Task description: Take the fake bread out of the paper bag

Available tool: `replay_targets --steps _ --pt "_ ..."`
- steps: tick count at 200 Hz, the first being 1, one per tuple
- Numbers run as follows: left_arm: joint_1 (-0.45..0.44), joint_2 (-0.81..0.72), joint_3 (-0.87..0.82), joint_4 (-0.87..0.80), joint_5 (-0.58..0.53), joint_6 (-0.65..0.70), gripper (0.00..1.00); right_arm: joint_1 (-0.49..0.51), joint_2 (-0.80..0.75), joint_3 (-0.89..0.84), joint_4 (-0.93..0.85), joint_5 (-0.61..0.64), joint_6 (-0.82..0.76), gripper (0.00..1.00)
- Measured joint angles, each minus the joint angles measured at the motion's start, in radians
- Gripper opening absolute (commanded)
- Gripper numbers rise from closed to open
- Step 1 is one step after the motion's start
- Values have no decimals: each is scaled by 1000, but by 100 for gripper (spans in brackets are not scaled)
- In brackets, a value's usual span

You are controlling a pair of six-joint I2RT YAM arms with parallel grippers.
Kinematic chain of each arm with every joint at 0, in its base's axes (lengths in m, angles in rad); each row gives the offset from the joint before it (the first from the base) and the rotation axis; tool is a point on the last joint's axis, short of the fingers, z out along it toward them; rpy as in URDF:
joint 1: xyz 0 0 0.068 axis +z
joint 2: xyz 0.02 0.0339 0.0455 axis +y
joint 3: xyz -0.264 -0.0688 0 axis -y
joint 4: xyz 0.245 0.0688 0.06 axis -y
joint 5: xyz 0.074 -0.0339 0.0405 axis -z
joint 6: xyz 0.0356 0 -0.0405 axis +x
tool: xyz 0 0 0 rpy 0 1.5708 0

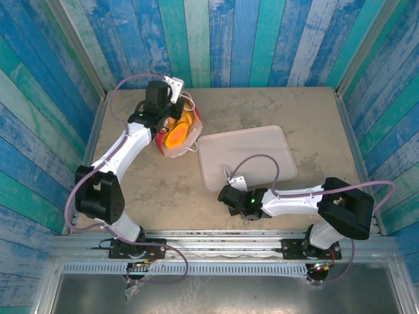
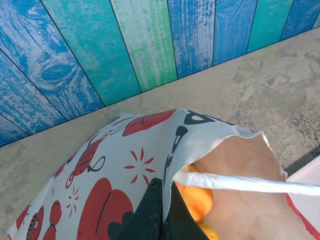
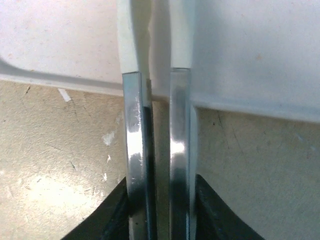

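Left gripper [image 2: 161,212]: clenched on the rim of the paper bag [image 2: 115,170]. In the left wrist view the dark fingers [image 2: 150,210] sit at the bottom centre of the frame, with the bag's edge pinched between them.

Paper bag: upper left of the table [image 1: 275,108] in the top view, upright rather than tipped over, with its mouth open toward the camera. Red blotchy prints outside, plain pale inside.

Handle [image 2: 240,182]: a thin white strip stretched across the bag's mouth, running out to the right edge of the left wrist frame.

Fake bread [image 1: 178,135]: inside the bag. It reads as an orange-yellow mass in the opening, and I can't count the pieces or tell their shapes. The left wrist view has rounded orange bits just right of the fingers, under the handle.

Tray [image 1: 262,147]: flat and pale pinkish, middle of the table, just right of the bag. One corner sits near the bag's mouth.

Right gripper [image 1: 230,176]: low in the top view, at the tray's lower left corner. In the right wrist view the dark fingers [image 3: 135,150] are closing on the arms of a pair of metal tongs, pointing across the tray's edge.

Walls [image 2: 125,45]: blue and green painted planks around the table.
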Motion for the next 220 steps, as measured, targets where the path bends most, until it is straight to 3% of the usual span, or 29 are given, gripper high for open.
replay_targets --steps 33,87,145,195,220 --pt "0 0 -4 0 12 0 3 -9 -33 -1 -58 -3 -34 7" --pt "0 -13 -21 0 37 0 3 -87 -233 20 -126 -68 -130 9" --pt "0 -15 -26 0 58 0 4 -225 -387 127 -128 -278 -251 9" --pt "-6 -15 -26 1 67 -14 4 -290 -332 245 -126 -510 -314 16" --pt "-14 -15 -26 10 69 -28 3 -342 -260 308 -125 -653 -333 27"
